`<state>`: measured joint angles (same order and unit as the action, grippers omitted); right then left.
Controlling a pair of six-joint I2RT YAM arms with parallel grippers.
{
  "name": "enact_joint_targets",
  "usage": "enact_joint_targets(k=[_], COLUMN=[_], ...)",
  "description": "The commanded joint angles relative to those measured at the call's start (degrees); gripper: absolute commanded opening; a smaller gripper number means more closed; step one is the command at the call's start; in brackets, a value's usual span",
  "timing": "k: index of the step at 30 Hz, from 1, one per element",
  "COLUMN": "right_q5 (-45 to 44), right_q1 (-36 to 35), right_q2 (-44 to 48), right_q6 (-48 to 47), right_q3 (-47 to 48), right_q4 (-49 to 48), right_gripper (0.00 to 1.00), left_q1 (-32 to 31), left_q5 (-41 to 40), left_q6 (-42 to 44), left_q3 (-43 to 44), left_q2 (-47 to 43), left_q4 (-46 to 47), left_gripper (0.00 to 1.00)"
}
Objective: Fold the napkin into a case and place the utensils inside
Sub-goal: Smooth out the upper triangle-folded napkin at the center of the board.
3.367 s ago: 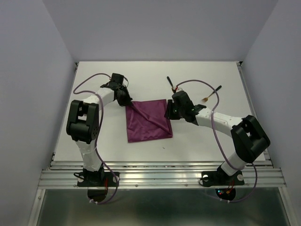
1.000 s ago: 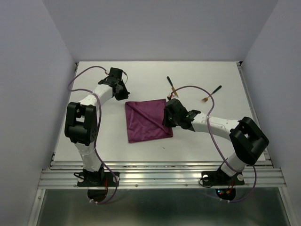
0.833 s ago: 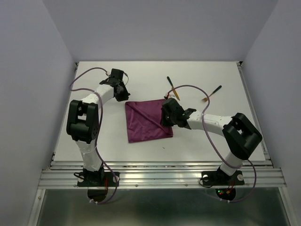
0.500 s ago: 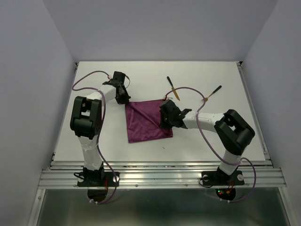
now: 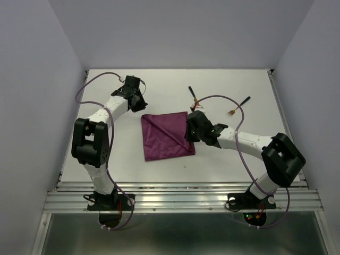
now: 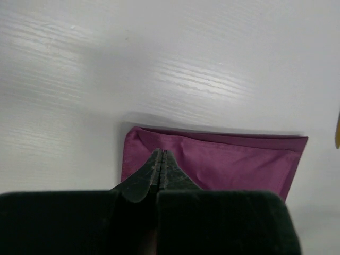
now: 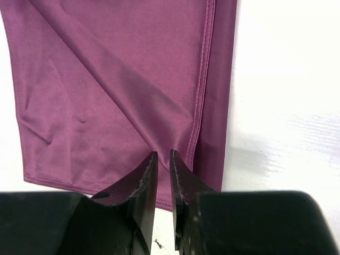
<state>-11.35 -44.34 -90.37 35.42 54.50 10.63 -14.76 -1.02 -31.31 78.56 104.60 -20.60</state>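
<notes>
1. Under my right gripper (image 7: 163,154) the napkin (image 7: 106,79) lies flat on the table (image 5: 159,85), with a diagonal crease running up to the tips and its hemmed edge just to their right.
2. Its jaws stand a narrow slit apart, nearly shut, grasping nothing that I can see.
3. My left gripper (image 6: 161,153) is clenched on nothing, its tips over a corner of the cloth.
4. Beyond the right gripper, off the cloth, lie the nearer utensil (image 5: 194,96) and the farther utensil (image 5: 240,104), well apart.
</notes>
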Motion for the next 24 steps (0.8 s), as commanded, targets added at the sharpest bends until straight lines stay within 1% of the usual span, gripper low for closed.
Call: enact_joint_targets(k=[1, 2, 3, 6, 12, 13, 16, 21, 22, 24], right_q5=[-1.83, -0.52, 0.1, 1.25, -1.47, -2.0, -1.92, -0.51, -0.16, 0.36], right_q1=[-0.4, -0.4, -0.4, -0.4, -0.4, -0.4, -0.4, -0.4, -0.4, -0.4], right_q2=[0.81, 1.16, 1.25, 1.34, -0.68, -0.86, -0.34, 4.93, 5.46, 6.69], right_q6=[0.0, 0.78, 1.05, 2.02, 1.32, 1.23, 0.97, 0.53, 0.53, 0.79], right_q3=[-0.27, -0.79, -2.02, -3.87, -6.77, -7.04, -6.69, -5.99, -5.55, -5.28], right_q4=[2.2, 2.02, 1.85, 0.97, 0.53, 0.79, 1.5, 1.76, 1.93, 2.02], right_gripper=[0.21, 0.21, 0.21, 0.2, 0.2, 0.18, 0.18, 0.18, 0.18, 0.18], left_q1=[-2.99, -3.42, -3.52, -4.04, -4.92, -5.01, -5.36, -6.15, -6.5, -6.68], left_q5=[0.74, 0.75, 2.49, 2.95, 2.6, 2.6, 2.07, 1.63, -0.28, -0.39], left_q6=[0.11, -0.5, -0.77, -1.12, -0.95, -1.03, -0.77, -0.68, -0.68, -0.68], left_q3=[-5.51, -6.66, -8.06, -8.78, -8.43, -8.43, -8.25, -7.55, -7.38, -7.11], left_q2=[-4.93, -4.75, -3.97, -0.99, 2.28, 2.28, 1.58, -1.32, -2.11, -2.64], left_q4=[4.5, 5.56, 6.88, 7.77, 8.21, 8.12, 7.33, 5.84, 5.49, 5.13], left_gripper=[0.02, 0.02, 0.02, 0.01, 0.01, 0.01, 0.01, 0.01, 0.01, 0.01])
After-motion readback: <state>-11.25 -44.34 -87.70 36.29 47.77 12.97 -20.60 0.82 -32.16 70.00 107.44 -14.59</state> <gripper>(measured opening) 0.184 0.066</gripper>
